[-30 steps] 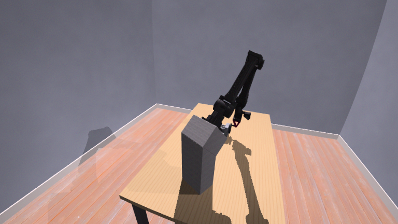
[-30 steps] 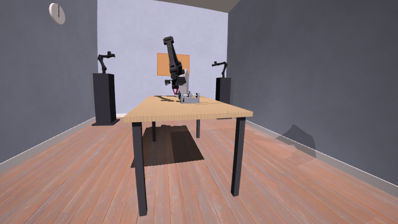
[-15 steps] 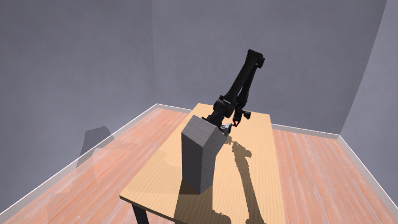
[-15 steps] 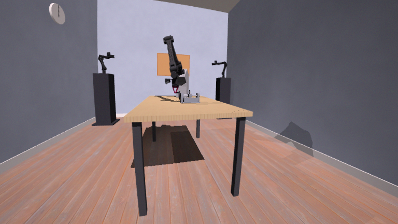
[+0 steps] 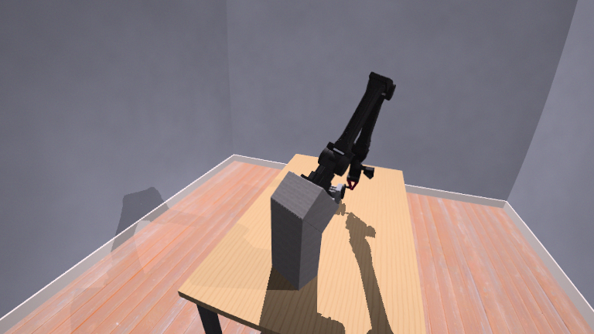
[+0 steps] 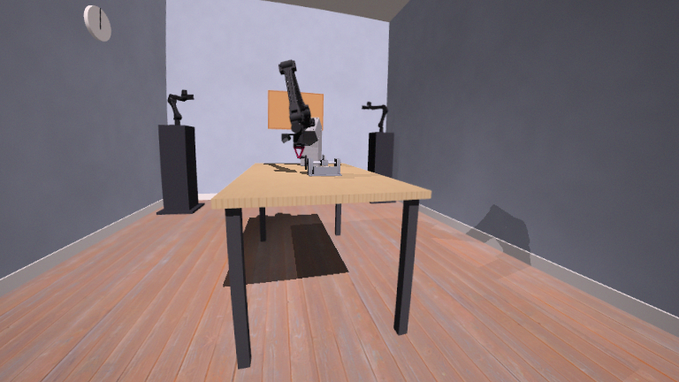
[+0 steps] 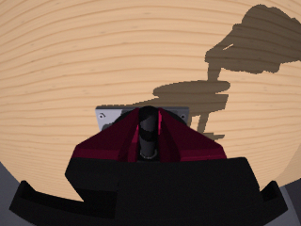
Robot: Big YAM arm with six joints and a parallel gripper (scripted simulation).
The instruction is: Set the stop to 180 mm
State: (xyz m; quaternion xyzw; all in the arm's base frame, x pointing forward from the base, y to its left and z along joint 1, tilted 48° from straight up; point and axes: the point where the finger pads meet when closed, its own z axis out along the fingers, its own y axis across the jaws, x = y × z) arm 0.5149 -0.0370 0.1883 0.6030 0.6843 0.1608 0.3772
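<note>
Gripper (image 7: 149, 131) points down at the table (image 7: 75, 38), red fingers nearly closed, a narrow gap between them. In that gap sits a dark upright knob (image 7: 149, 121), the handwheel's crank handle by the look of it; the fingers are clamped on it from either side.

Just past the fingertips, in the wrist view, a pale grey plate (image 7: 108, 115) shows on both sides of the fingers, mostly hidden behind them. Beyond that, bare wood grain and the arm's shadow (image 7: 251, 38) up and to the right.

Exterior view: gripper (image 6: 299, 153) hangs straight down at the left end of a small grey fixture (image 6: 325, 167) on the far part of the table (image 6: 320, 190). Handwheel (image 6: 308, 163) sits right under the fingertips, at the fixture's end. Stop itself is too small to pick out; scale reading cannot be told.

Top view: gripper (image 5: 351, 184) beside the grey wheel (image 5: 337, 190), which pokes out from behind a tall grey block (image 5: 298, 230). Fixture otherwise hidden by the block.
</note>
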